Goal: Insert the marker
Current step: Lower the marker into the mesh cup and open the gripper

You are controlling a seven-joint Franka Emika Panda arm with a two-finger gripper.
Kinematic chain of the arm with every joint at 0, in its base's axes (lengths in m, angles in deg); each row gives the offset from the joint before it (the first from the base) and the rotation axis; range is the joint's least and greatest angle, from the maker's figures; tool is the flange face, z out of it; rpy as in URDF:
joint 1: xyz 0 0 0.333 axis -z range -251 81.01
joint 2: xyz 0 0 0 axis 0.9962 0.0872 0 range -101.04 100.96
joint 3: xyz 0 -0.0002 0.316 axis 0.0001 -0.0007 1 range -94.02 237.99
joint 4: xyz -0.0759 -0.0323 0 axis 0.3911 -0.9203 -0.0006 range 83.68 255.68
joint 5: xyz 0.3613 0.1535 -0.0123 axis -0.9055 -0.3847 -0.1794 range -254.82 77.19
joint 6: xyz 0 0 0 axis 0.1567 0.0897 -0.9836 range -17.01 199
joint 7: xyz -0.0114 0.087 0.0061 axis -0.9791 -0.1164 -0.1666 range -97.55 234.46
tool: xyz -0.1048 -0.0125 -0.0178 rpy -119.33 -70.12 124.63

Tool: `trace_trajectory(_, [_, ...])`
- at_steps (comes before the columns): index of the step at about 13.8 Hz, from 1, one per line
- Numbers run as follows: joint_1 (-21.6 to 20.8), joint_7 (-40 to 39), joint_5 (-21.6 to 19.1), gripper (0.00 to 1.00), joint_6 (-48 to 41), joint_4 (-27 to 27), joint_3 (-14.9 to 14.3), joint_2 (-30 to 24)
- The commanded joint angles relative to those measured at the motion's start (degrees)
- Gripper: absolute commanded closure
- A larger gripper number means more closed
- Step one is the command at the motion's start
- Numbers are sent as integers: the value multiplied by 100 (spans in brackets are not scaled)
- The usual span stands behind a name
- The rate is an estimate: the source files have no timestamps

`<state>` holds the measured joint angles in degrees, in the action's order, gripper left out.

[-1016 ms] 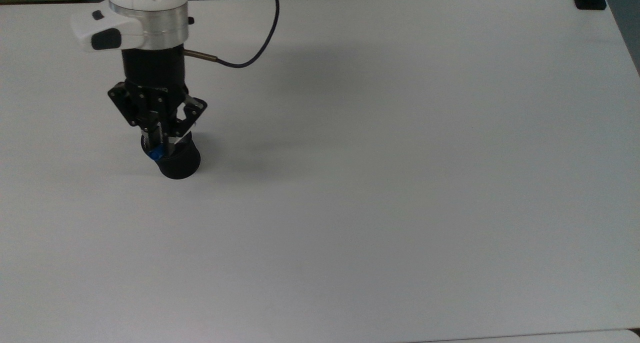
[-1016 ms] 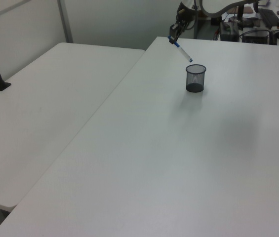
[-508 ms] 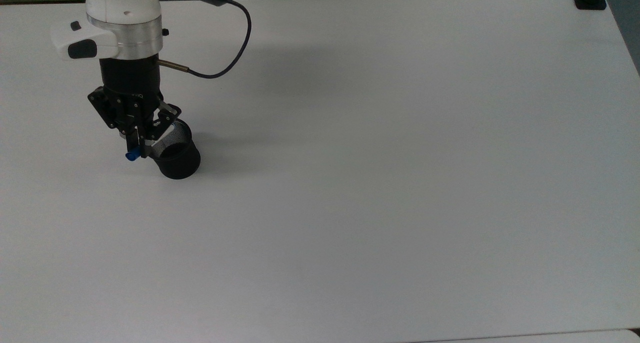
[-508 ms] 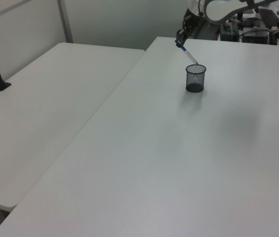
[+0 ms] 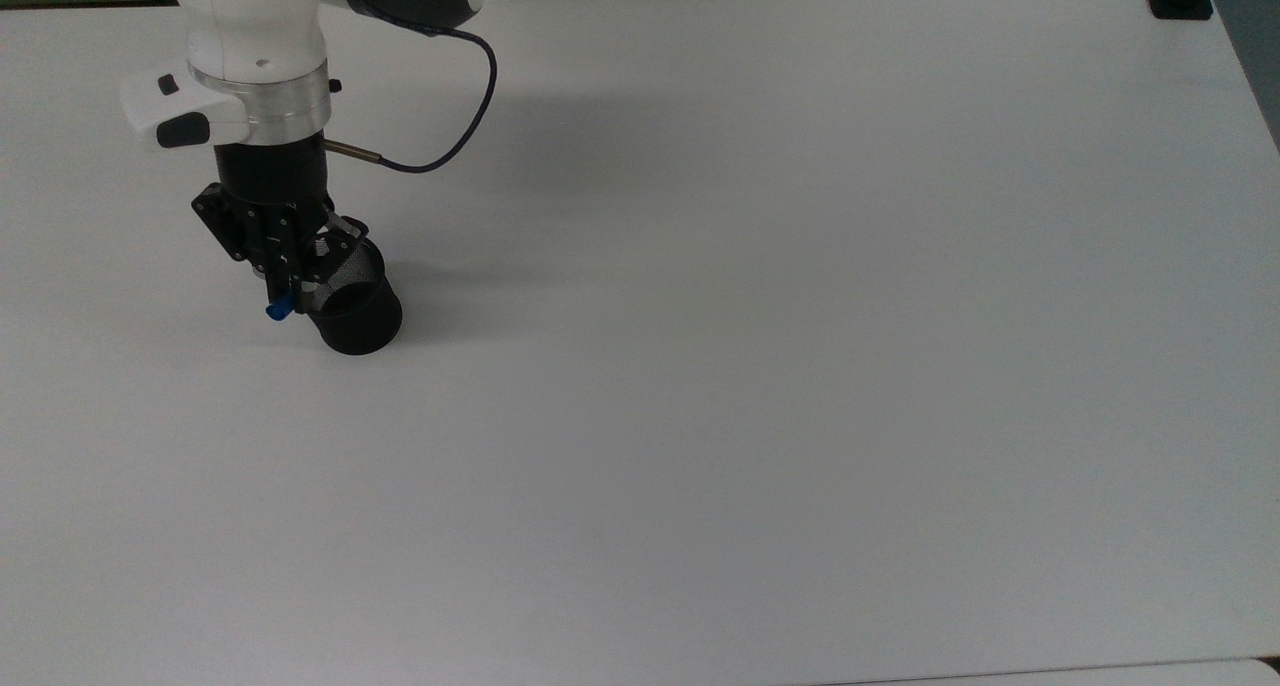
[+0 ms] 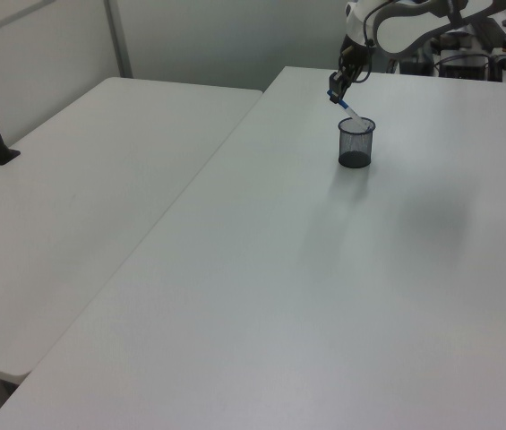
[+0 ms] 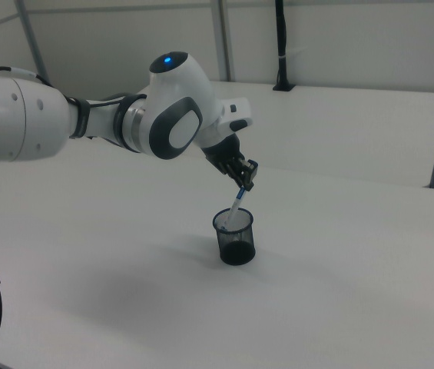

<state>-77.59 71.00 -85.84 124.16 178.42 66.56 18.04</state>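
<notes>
- Your worktop is white and carries one mesh cup, standing upright near the top view's left edge.
- Your tool hangs just above the cup's rim, clamped on the marker's blue cap.
- The marker's long axis is tilted, not plumb: in the right view it slopes from the tool down toward the right view's left, and its lower end sits at or just inside the cup's mouth.
- In the left view the same lean runs from the tool down toward the left view's right, into the cup.
- Judging from this, your next move is letting go, so that the marker drops into the cup.
</notes>
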Motion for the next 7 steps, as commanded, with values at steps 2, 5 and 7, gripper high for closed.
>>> trace_trajectory(2, [-46,-36,80,50,186,216,-64,-147])
trace_trajectory(5, [-46,0,28,36,117,190,-56,-243])
trace_trajectory(7, [-55,35,-17,28,-163,172,-56,-479])
